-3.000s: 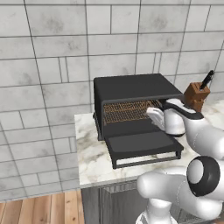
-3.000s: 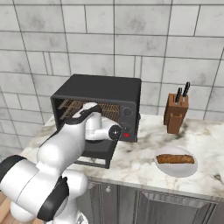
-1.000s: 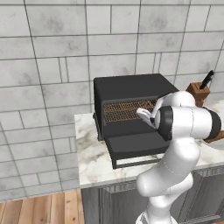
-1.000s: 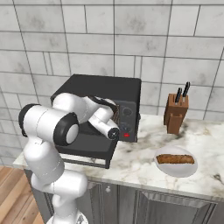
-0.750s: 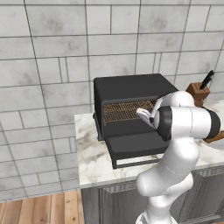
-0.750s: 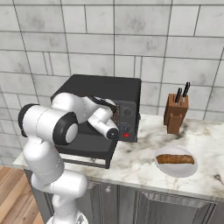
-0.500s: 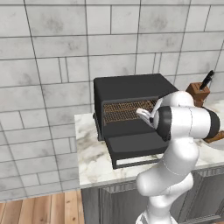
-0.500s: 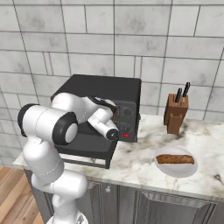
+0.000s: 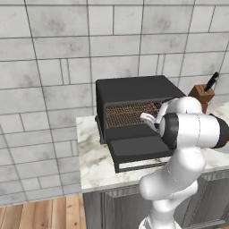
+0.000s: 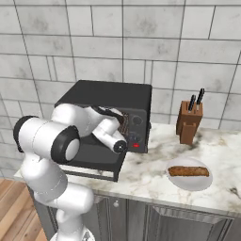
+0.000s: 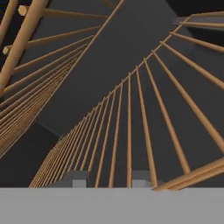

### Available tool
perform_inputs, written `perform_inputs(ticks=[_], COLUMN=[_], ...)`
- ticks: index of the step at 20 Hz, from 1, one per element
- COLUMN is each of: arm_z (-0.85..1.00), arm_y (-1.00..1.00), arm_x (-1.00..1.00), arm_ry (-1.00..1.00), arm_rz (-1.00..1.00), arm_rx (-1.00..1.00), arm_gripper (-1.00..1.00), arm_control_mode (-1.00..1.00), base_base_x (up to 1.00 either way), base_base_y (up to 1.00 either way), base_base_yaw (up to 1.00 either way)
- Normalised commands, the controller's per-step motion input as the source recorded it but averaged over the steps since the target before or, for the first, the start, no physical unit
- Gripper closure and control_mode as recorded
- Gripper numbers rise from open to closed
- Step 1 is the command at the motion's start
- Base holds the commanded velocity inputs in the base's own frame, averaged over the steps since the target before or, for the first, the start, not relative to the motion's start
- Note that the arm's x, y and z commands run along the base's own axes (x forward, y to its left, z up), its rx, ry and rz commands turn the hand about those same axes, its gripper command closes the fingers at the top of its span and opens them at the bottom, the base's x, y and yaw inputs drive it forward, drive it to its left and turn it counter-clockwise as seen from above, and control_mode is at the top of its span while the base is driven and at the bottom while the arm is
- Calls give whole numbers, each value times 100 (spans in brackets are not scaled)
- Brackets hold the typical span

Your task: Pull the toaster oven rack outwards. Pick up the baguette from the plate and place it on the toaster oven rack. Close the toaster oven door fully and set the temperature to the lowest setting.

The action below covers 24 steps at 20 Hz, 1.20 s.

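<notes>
text: none readable | labels/brands: none on the toaster oven (image 10: 108,101) casing or on its control strip (image 10: 137,128) at 3 o'clock of the cavity | numbers: knob markings too small to tell | signs: none on the knife block (image 10: 189,123) or plate (image 10: 189,180)

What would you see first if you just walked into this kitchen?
A big white robot arm reaching into the open black toaster oven on the marble counter, its gripper right at the copper wire rack. To the right, a baguette lies on a white plate near a wooden knife block.
</notes>
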Motion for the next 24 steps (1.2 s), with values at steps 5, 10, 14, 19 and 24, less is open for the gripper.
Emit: perform_inputs(ticks=[5,10,14,19,24], arm_z=[-77,-100,-100,-100,-93], arm_y=[35,30,21,4,-7], arm_x=[-98,-100,-100,-100,-100], arm_ry=[53,81,72,57,57], arm_rz=[1,0,0,3,4], arm_rx=[-26,-32,-25,-21,-10], arm_gripper=[100,100,100,100,100], arm_control_mode=[-100,-100,-100,-100,-100], base_base_x=[0,0,0,0,0], base_base_y=[0,0,0,0,0], base_base_yaw=[0,0,0,0,0])
